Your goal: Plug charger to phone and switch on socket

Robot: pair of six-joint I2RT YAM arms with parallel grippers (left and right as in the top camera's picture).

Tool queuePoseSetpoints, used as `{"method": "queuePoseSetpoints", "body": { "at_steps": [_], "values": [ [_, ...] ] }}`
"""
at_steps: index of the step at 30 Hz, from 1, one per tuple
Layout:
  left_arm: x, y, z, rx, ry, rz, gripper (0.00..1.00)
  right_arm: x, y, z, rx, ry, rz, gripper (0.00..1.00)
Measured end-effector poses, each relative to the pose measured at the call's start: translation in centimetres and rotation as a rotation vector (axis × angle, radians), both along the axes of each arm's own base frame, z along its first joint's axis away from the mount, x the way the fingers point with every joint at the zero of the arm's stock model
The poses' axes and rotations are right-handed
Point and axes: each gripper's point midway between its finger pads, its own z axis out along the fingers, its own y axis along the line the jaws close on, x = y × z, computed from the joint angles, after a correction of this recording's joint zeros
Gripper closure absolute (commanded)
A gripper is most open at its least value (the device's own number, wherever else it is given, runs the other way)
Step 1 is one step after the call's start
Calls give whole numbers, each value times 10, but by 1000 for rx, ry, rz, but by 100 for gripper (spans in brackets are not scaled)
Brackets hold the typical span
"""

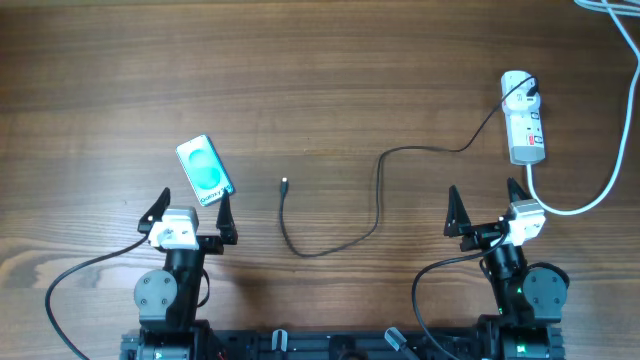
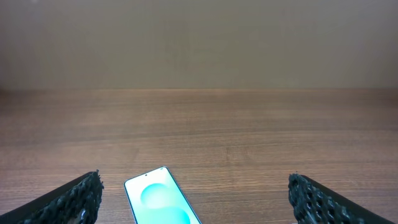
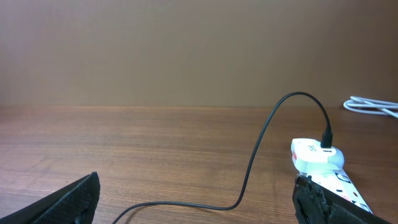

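Observation:
The phone [image 1: 205,170] lies screen up, teal, left of the table's middle; its top end shows in the left wrist view [image 2: 158,199]. The charger, a thin black cable [image 1: 378,190], has its free tip [image 1: 284,183] on the wood right of the phone and its black plug [image 1: 531,95] seated in the socket [image 1: 524,130], a white power strip at the right; cable [image 3: 255,162] and socket [image 3: 317,155] show in the right wrist view. My left gripper [image 1: 190,212] is open, just in front of the phone. My right gripper [image 1: 487,207] is open, in front of the socket.
A thick white cord [image 1: 610,180] loops from the socket's near end up the right edge to the far corner; it also shows in the right wrist view [image 3: 373,106]. The arm bases and black cables sit along the front edge.

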Motion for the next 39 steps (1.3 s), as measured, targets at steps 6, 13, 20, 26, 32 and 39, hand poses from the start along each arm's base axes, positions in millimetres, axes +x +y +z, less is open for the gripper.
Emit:
{"method": "queuePoseSetpoints", "body": {
  "at_steps": [6, 13, 20, 26, 32, 39],
  "values": [
    [0, 0, 0, 0, 0, 0, 0, 0, 0, 0, 0, 0, 0, 0],
    [0, 0, 0, 0, 0, 0, 0, 0, 0, 0, 0, 0, 0, 0],
    [0, 0, 0, 0, 0, -1, 0, 0, 0, 0, 0, 0, 0, 0],
    [-2, -10, 3, -93, 13, -51, 0, 0, 0, 0, 0, 0, 0, 0],
    [-18, -20, 33, -196, 81, -96, 0, 0, 0, 0, 0, -1, 0, 1],
    [-30, -41, 119, -241, 183, -212, 0, 0, 0, 1, 0, -3, 0, 0]
  ]
}}
